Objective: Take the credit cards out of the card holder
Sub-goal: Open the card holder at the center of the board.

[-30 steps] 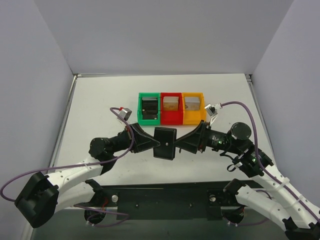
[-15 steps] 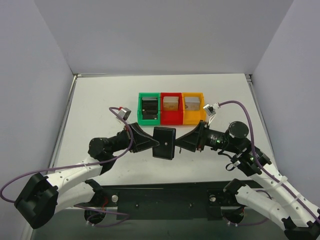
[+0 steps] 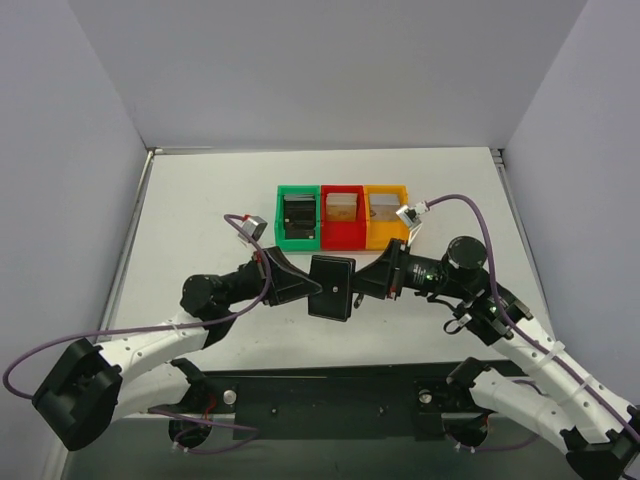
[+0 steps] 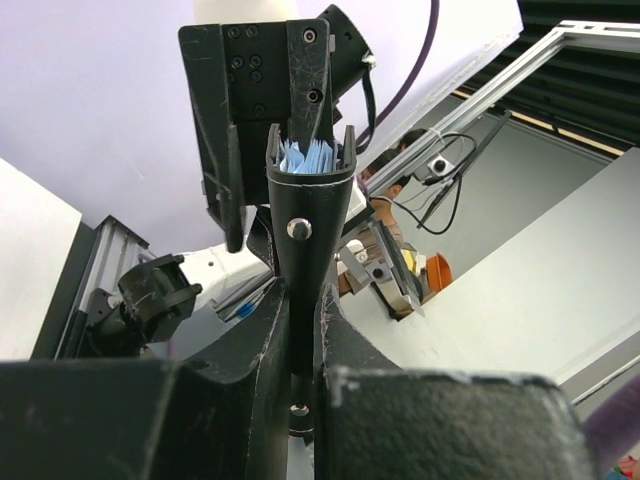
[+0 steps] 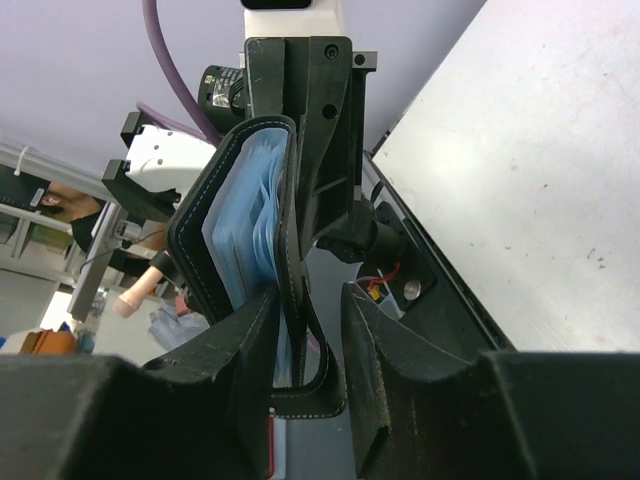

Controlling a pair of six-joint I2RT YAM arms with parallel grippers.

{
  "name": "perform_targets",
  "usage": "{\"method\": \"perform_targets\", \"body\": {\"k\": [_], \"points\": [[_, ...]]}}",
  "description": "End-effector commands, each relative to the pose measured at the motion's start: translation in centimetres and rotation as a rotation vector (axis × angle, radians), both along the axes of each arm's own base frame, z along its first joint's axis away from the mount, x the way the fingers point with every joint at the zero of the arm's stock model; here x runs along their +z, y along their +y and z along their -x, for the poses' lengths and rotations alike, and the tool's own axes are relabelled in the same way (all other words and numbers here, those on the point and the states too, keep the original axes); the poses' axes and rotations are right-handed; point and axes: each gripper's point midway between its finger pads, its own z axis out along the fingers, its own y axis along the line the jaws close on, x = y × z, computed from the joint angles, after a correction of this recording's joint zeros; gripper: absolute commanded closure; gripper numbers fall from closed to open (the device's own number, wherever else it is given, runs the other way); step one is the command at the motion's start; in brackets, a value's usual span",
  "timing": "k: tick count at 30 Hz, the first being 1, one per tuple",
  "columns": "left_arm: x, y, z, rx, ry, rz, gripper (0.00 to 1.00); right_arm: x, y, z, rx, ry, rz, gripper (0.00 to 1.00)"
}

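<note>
The black card holder [image 3: 332, 287] hangs above the table between both grippers. My left gripper [image 3: 312, 286] is shut on its left edge; in the left wrist view my left gripper [image 4: 303, 300] clamps the card holder [image 4: 308, 215], whose snap stud faces the camera. My right gripper [image 3: 358, 284] is at its right edge. In the right wrist view my right gripper [image 5: 308, 300] is open, with one cover and the tab of the partly spread card holder [image 5: 290, 200] between the jaws. Light blue pocket or card edges [image 5: 245, 220] show inside; no separate credit card can be made out.
A green bin [image 3: 281, 214], a red bin [image 3: 343, 189] and a yellow bin [image 3: 386, 189] stand in a row behind the card holder, each with a thick stack. Grey walls close the table left, right and back.
My right gripper has moved left, closing in on the card holder's right edge. The card holder and my left gripper have barely shifted.
</note>
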Motion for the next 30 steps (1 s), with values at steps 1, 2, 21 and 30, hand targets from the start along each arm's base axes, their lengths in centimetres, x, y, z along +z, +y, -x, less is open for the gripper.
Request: {"method": "perform_targets", "body": {"k": [1, 2, 21, 30], "points": [[1.7, 0.3, 1.1, -0.028, -0.065, 0.056, 1.0, 1.9, 0.3, 0.3, 0.037, -0.054, -0.051, 0.75], [1.5, 0.2, 0.8, -0.022, -0.058, 0.049, 0.99, 1.8, 0.3, 0.3, 0.035, -0.051, -0.042, 0.79], [-1.6, -1.1, -3.1, 0.156, -0.005, -0.203, 0.14, -1.6, -2.9, -2.4, -0.143, -0.051, 0.43, 1.0], [-2.1, -1.1, -3.8, 0.192, -0.005, -0.2, 0.12, -3.8, -3.9, -3.5, -0.228, -0.064, 0.652, 1.0]]}}
